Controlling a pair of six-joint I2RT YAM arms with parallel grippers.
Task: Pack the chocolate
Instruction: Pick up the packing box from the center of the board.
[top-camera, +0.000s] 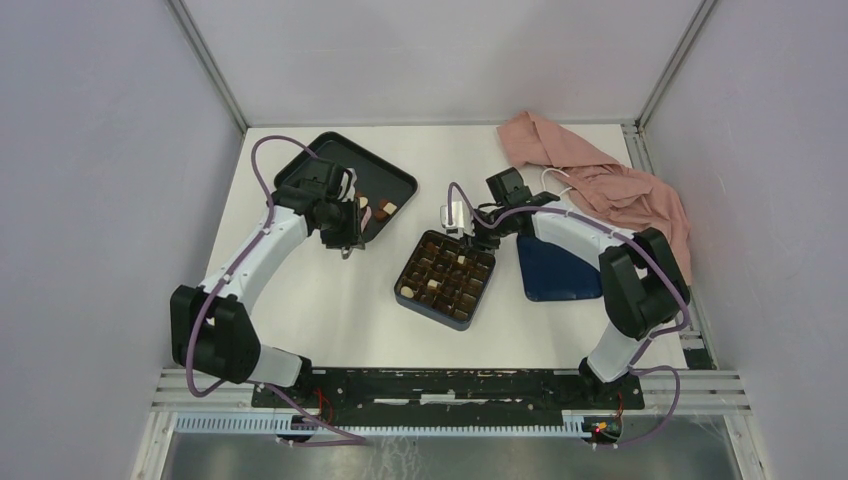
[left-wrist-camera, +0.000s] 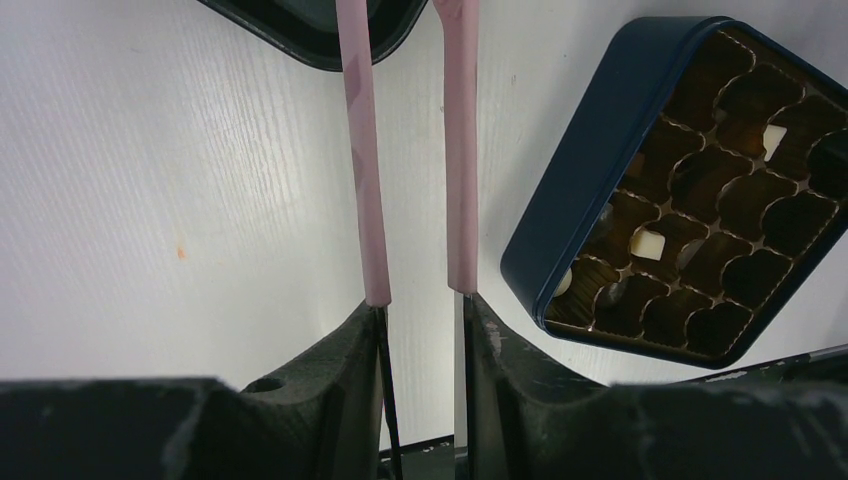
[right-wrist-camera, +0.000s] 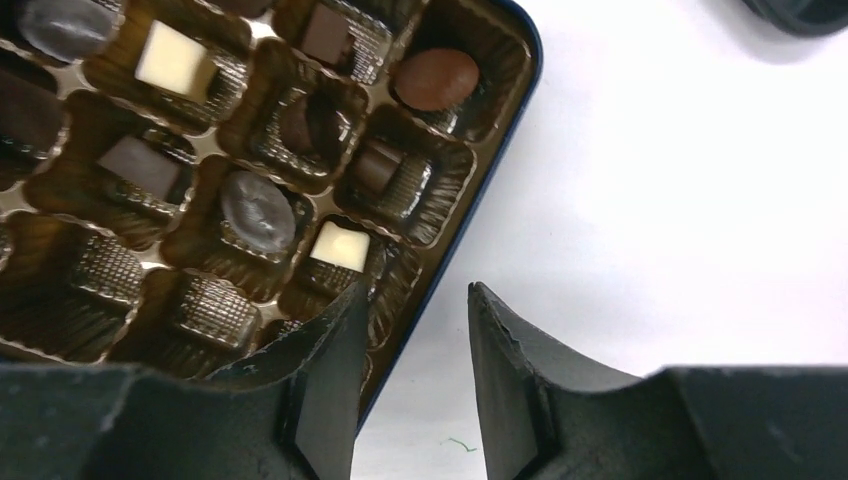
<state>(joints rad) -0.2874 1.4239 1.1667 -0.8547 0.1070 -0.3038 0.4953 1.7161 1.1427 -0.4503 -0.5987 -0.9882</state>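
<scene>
The chocolate left in the black tray (top-camera: 330, 145) is a few brown and cream pieces (top-camera: 375, 207). The dark blue grid box (top-camera: 400, 290) at mid-table holds several pieces. My left gripper (top-camera: 347, 243) hangs over the tray's near edge. In the left wrist view its black fingers hold pink tongs, whose long arms stand a narrow gap apart with nothing showing between them, and their tips run off the top edge. My right gripper (right-wrist-camera: 410, 290) is open and empty over the box's far corner (top-camera: 458, 222), above a cream square (right-wrist-camera: 340, 245) and a brown oval (right-wrist-camera: 435, 78).
The box's dark blue lid (top-camera: 555, 272) lies right of the box under my right arm. A pink cloth (top-camera: 600, 175) is heaped at the back right. In the left wrist view the box (left-wrist-camera: 580, 180) is to the right and the tray (left-wrist-camera: 320, 45) at the top.
</scene>
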